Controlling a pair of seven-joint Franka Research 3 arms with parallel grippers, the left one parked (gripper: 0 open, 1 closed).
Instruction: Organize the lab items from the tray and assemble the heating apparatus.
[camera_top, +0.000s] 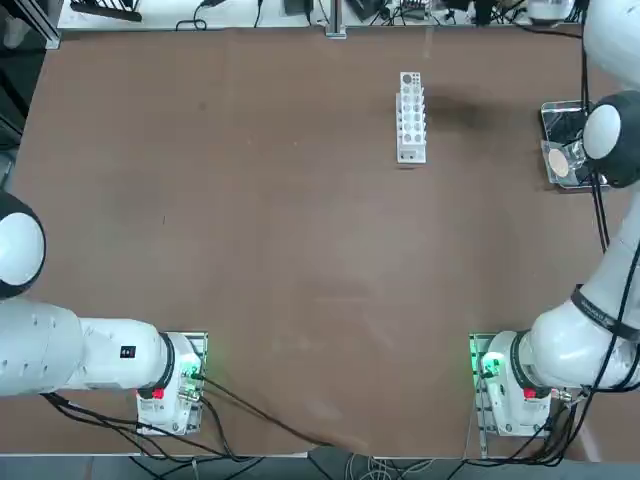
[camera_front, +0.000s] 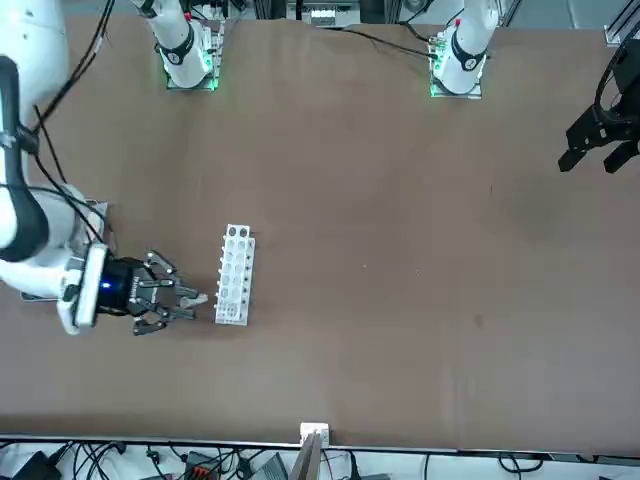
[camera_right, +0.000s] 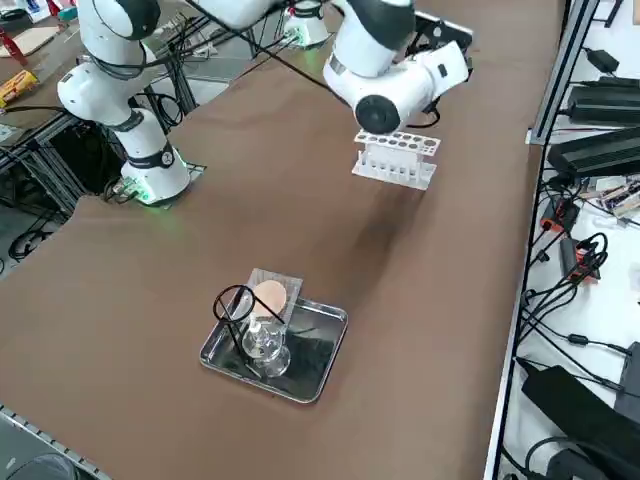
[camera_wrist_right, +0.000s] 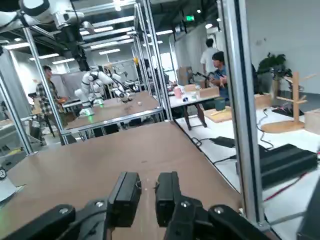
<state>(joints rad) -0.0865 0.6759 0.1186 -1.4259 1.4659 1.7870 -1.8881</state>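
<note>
The right pincer (camera_wrist_right: 147, 195) was over the right side of the desk (camera_right: 420, 290), its two fingers spread, with a gap between them; below, the shiny metal tray (camera_right: 318, 362) rested on the desk, holding the clear glass burner (camera_right: 267, 345), the black wire ring stand (camera_right: 233, 318) and the square grey mesh (camera_right: 292, 285) with its tan centre; the white holed rack (camera_right: 395, 160) stood well apart from the tray, nearer the desk's middle.
</note>
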